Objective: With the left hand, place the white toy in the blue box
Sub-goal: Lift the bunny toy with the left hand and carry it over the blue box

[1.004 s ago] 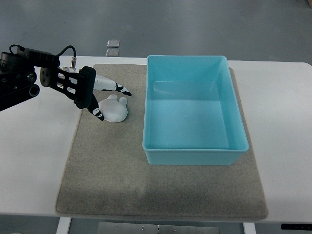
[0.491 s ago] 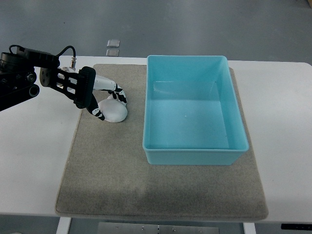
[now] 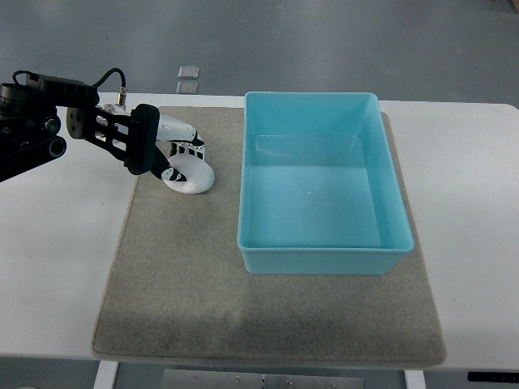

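Now the left hand (image 3: 174,154) grips the rounded, smooth white toy (image 3: 193,176); blue box (image 3: 324,251) sits beside

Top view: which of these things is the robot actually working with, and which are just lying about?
Part of the job:
- white toy, on the mat
- left hand, fingers curled over the toy
- blue box, with nothing in it

Just lying about:
- grey mat under both
- two small clear squares on the floor beyond the table
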{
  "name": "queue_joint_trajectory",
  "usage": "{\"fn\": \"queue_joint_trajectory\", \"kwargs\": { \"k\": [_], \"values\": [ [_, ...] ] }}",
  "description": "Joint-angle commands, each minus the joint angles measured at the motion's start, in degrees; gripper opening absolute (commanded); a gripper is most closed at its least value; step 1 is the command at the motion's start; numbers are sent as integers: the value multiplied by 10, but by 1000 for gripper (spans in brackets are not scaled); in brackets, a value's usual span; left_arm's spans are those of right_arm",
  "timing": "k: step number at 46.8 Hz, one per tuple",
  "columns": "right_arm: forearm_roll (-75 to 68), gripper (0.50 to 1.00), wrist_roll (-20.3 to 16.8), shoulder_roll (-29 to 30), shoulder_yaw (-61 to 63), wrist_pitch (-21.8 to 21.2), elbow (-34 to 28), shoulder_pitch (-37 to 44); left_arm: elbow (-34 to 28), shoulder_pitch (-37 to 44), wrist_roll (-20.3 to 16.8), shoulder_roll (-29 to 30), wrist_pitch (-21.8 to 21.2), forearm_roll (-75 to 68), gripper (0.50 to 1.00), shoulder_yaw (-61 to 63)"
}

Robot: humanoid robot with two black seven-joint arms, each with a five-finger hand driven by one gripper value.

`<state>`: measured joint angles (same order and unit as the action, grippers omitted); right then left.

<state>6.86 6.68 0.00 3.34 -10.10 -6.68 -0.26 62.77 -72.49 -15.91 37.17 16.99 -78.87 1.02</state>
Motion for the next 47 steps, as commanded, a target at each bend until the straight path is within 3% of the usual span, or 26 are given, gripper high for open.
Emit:
{"fn": "queue_joint_trajectory", "kwargs": {
  "k": [1, 32, 47],
  "values": [
    [0, 936, 0, 0, 0, 0, 0, 0, 0, -1, 0, 0, 0, 0, 500, -1],
    [0, 936, 0, 0, 0, 0, 0, 0, 1, -43, 0, 4, -22, 1, 510, -41],
    [0, 936, 0, 0, 0, 0, 0, 0, 3, -55, 0, -3, -71, 7, 510, -48]
  ]
}}
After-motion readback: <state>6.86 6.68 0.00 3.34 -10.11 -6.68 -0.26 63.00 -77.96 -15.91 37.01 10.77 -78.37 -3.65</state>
